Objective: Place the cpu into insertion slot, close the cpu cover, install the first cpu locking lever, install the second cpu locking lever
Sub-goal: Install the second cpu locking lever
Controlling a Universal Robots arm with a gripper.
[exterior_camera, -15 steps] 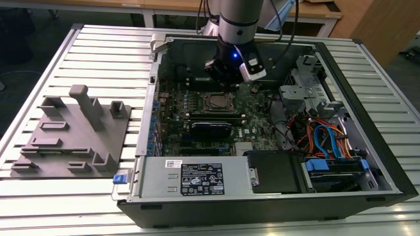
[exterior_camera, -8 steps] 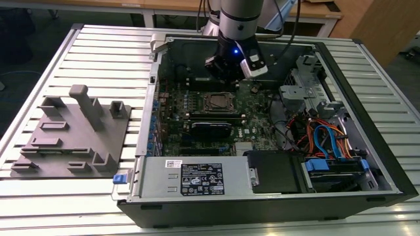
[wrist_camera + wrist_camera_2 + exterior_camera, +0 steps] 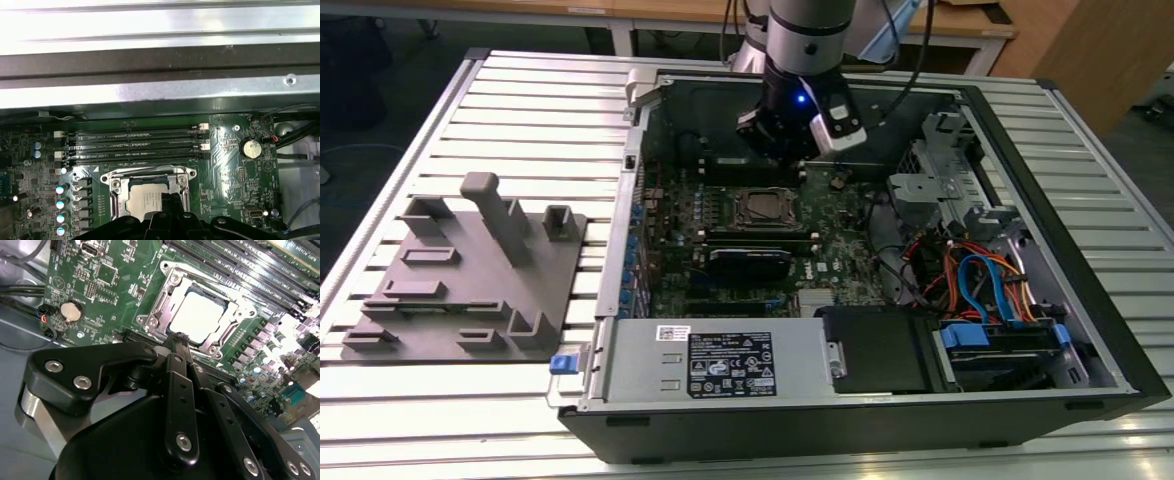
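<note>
My gripper (image 3: 178,337), fingers pressed together and holding nothing, hangs just above the insertion slot (image 3: 165,270). The cpu (image 3: 202,315), a pale dull-metal square, lies inside it, framed by the silver cpu cover (image 3: 159,300). Risk, as I judge: fingertips drifting off the rim could scrape the motherboard (image 3: 100,295).

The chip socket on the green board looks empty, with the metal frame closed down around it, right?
Not empty: in the second wrist view the cpu already sits in the insertion slot, its pale metal top showing through the cut-out. The cpu cover does lie closed around it.
</note>
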